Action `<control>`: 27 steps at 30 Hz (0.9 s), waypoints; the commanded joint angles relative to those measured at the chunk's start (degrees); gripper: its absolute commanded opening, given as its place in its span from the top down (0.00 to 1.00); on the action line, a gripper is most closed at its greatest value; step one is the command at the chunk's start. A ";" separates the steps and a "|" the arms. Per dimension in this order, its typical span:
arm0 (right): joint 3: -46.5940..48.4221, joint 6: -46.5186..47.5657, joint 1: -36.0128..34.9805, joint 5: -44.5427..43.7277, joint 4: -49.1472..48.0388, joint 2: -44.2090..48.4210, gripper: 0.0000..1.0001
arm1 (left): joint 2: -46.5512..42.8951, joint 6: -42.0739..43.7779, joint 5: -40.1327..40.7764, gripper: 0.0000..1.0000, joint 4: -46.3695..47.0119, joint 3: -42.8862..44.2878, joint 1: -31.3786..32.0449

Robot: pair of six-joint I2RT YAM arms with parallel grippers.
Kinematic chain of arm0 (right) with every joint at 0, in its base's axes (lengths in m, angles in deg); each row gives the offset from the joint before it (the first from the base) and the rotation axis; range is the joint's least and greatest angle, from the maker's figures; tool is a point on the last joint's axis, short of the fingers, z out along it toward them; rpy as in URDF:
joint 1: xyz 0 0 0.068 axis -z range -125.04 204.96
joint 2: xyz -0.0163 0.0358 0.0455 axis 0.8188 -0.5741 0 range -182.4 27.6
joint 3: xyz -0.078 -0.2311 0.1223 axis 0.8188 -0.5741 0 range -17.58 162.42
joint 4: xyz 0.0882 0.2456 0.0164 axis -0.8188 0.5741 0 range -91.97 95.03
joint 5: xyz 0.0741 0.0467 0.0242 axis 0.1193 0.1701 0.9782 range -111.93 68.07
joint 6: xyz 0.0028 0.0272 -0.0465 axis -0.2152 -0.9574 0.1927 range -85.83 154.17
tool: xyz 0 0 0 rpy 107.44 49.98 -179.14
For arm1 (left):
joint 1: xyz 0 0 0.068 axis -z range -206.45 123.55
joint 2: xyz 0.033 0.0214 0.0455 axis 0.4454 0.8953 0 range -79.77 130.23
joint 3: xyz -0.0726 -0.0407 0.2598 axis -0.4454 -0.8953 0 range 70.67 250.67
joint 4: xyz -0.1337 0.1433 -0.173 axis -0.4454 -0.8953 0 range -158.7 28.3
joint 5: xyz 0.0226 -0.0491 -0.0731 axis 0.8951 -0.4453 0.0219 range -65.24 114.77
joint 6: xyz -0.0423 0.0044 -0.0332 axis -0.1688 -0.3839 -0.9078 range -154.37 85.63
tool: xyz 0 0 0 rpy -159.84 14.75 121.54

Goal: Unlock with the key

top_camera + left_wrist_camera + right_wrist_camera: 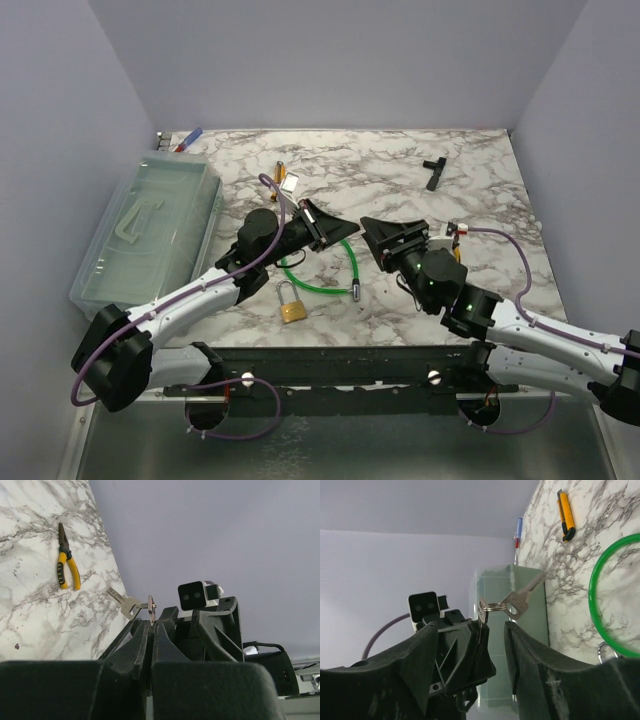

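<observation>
Twice over can make out the key (126,605), once from each wrist view: silvery, hung on a split ring (490,606) at the very tip of the left gripper (335,228). Find that gripper's fingers (137,650) pressed together with no gap, clamped on the ring end of the key (gripped by way of a thin metal piece edge-on at the tips; cannot tell whether second key or tag), blade poking out free, clear of the table. From above, place this pinch near mid-table, with the right gripper (372,240) just beside it at 3 o'clock, tips toward tips. See the right gripper's fingers (535,665) spread wide, holding nothing, with the key showing through the gap between them yet untouched. Find a green cable loop (592,592) lying flat at 6 o'clock of the left gripper, partly under it, and a brass padlock (292,310) further off at 7 o'clock, shackle toward 12 o'clock, apart from both grippers. Note a black T-shaped tool (434,172) at 1 o'clock toward the far edge, a clear plastic box (150,235) along the left side at 9 o'clock, a yellow utility knife (564,511) at 11 o'clock, and yellow-handled pliers (65,562) lying flat on the marble table (380,160)
</observation>
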 commanded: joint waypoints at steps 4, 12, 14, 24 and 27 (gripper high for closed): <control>3.46 8.50 -0.21 2.43 15.55 5.84 0.34 | -3.22 9.35 -1.92 1.00 -12.62 3.99 -0.61; 5.28 34.16 -0.12 8.79 20.70 12.62 0.34 | -7.23 29.64 -3.13 1.00 -41.79 14.05 -1.18; 5.42 38.68 -0.12 11.42 19.12 13.73 0.35 | -7.25 33.41 -4.97 1.00 -47.14 16.31 -1.24; 24.73 49.59 5.06 31.53 29.28 -6.10 0.34 | -3.10 48.05 -16.59 1.00 -68.63 28.31 -1.88; 20.87 46.18 22.80 59.50 21.33 -5.94 0.29 | -1.76 50.10 -16.25 1.00 -72.27 29.80 -2.49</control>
